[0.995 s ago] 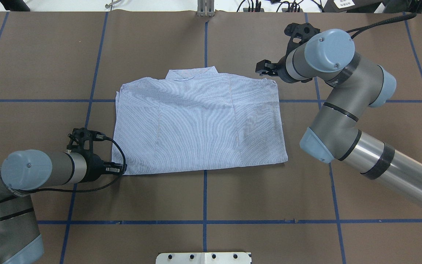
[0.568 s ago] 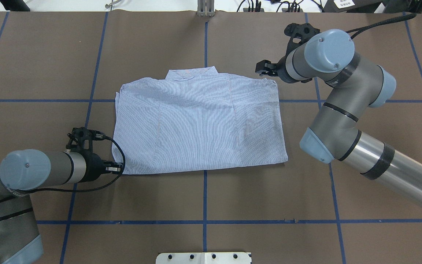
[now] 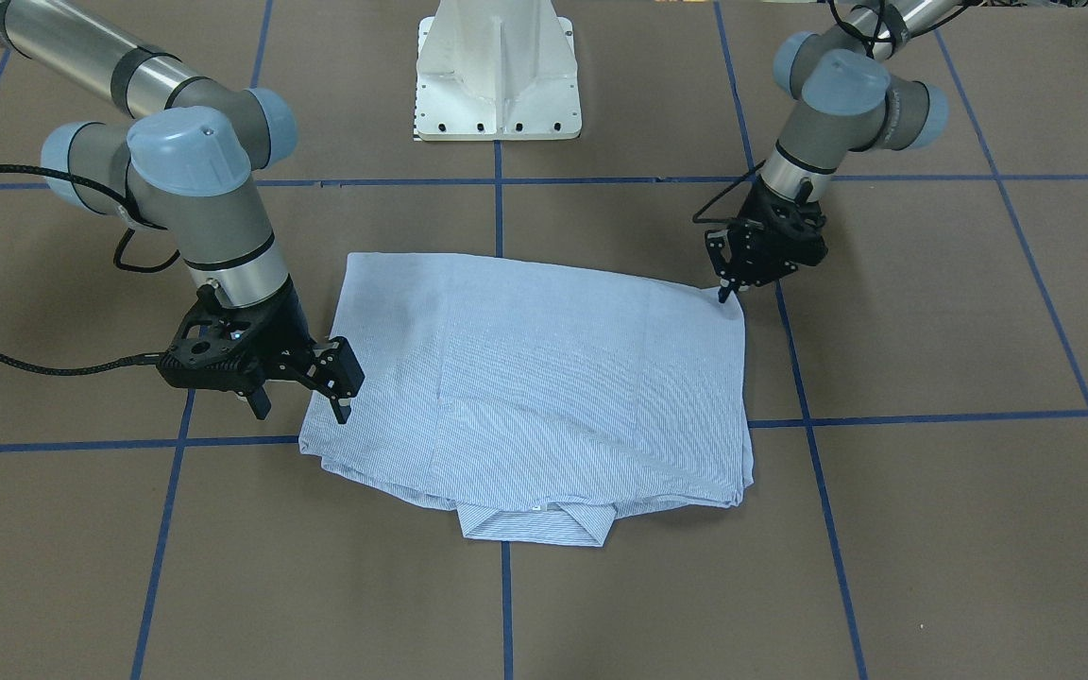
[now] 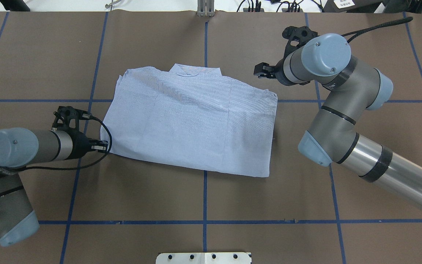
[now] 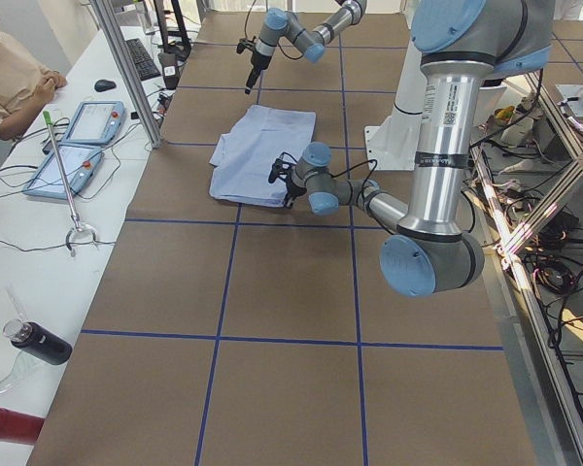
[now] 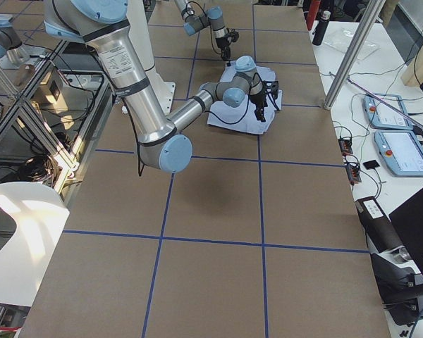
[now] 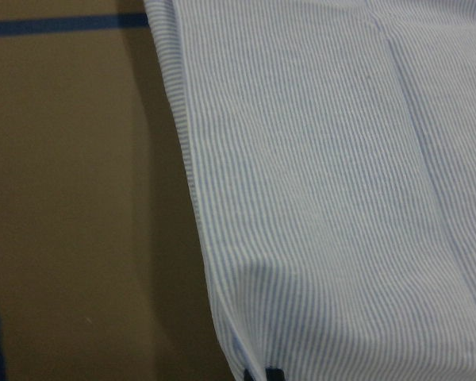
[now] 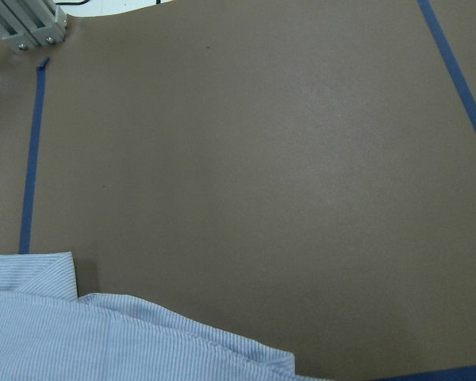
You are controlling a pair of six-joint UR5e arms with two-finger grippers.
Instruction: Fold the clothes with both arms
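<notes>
Shows one striped shirt (image 4: 192, 121), folded, askew on table (image 4: 141, 198). Shows left gripper (image 4: 105, 147), fingers seemingly pinching its robot-side corner. Shows right gripper (image 3: 302, 411), fingers spread, near the collar-side corner.

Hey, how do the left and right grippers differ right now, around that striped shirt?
The left gripper is shut, pinching a corner of the shirt; the right gripper is open and holds nothing. The left sits at a corner away from the collar, the right by the collar-side corner diagonally opposite. The left's tips touch the cloth; the right seems to hang just clear of it. Both are black two-finger grippers at the shirt's edge.
</notes>
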